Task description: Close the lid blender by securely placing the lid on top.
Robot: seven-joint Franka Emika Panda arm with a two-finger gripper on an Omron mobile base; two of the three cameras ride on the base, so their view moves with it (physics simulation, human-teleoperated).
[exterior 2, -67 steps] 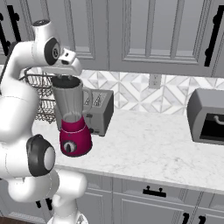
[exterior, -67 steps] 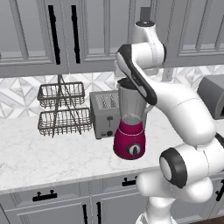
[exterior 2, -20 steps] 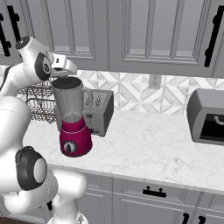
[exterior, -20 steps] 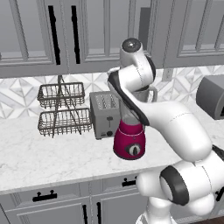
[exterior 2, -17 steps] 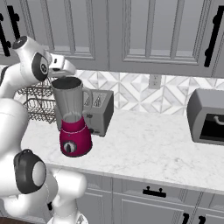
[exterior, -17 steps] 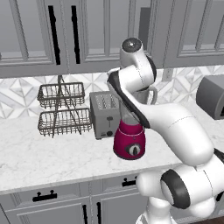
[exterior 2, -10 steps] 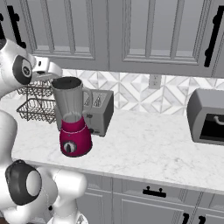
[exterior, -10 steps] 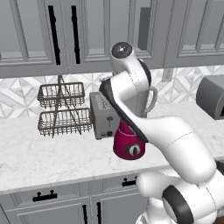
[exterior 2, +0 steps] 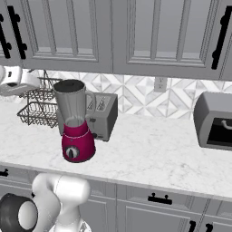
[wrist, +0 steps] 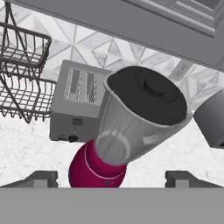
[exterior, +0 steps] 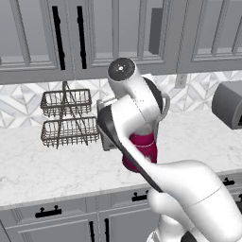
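The blender (exterior 2: 74, 122) stands on the marble counter (exterior 2: 149, 154), a clear grey-tinted jar on a magenta base (exterior 2: 78, 146). From the hand view I look down at it from up and to one side: a black lid (wrist: 146, 94) sits on the jar's mouth, above the magenta base (wrist: 98, 168). My gripper (wrist: 112, 180) is open, its two dark tips far apart at the bottom edge with nothing held, well clear of the lid. In the left base view my arm covers the jar, leaving the magenta base (exterior: 144, 146) and the handle (exterior: 165, 106) showing.
A boxy grey toaster (exterior 2: 102, 115) stands just behind the blender. A two-tier wire basket rack (exterior 2: 38, 106) sits to the left against the backsplash. A dark toaster oven (exterior 2: 215, 120) is at the far right. Upper cabinets (exterior 2: 113, 31) hang close overhead.
My arm has swung left and the hand has drawn back from the blender's top toward the left edge of the right base view. The blender has not moved.
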